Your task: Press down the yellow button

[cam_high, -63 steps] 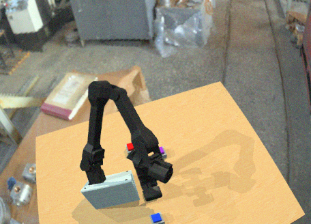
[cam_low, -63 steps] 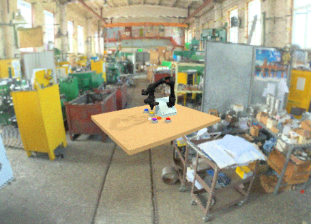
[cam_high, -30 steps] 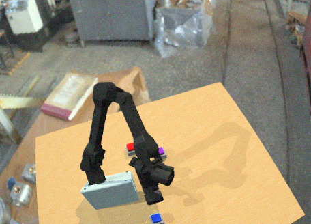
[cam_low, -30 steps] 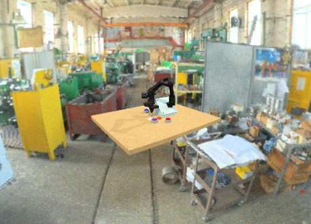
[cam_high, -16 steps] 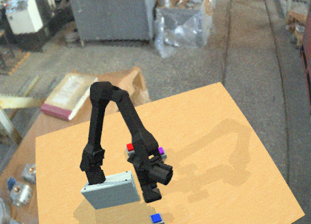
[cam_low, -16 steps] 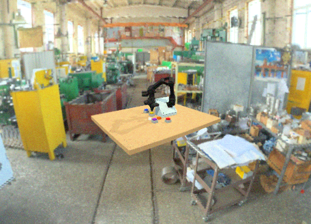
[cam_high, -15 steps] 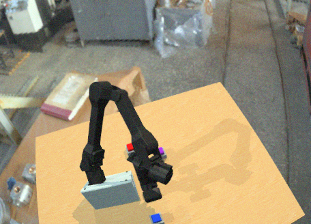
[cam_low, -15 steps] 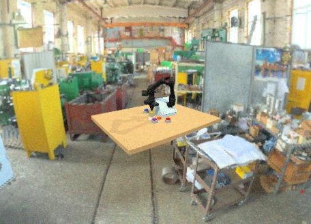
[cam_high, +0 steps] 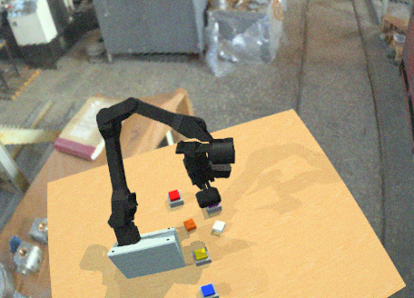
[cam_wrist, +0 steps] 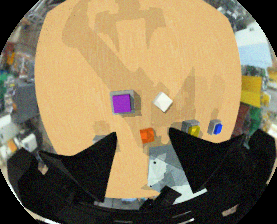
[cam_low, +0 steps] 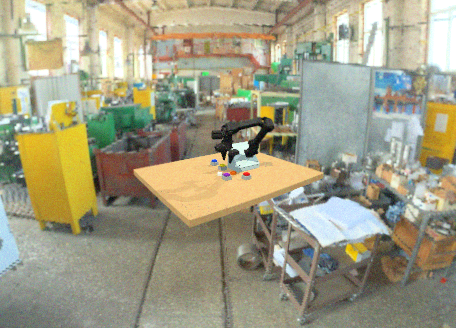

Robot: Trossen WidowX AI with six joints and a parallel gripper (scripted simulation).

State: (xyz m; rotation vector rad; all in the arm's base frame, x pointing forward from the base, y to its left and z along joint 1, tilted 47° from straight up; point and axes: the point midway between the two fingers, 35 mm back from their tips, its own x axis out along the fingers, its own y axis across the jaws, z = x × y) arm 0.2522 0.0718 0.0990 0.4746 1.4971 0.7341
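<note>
— What carries it all?
— A wooden table (cam_high: 290,223), light tan top. My grey base plate (cam_high: 150,255) sits near its front left.
— And on the top?
— Four buttons: red (cam_high: 174,196), purple (cam_high: 213,208) partly hidden under my claw, yellow (cam_high: 200,254) just right of the base, blue (cam_high: 208,290) at the near edge. Two loose blocks between them: orange (cam_high: 190,224) and white (cam_high: 218,226), apart.
</note>
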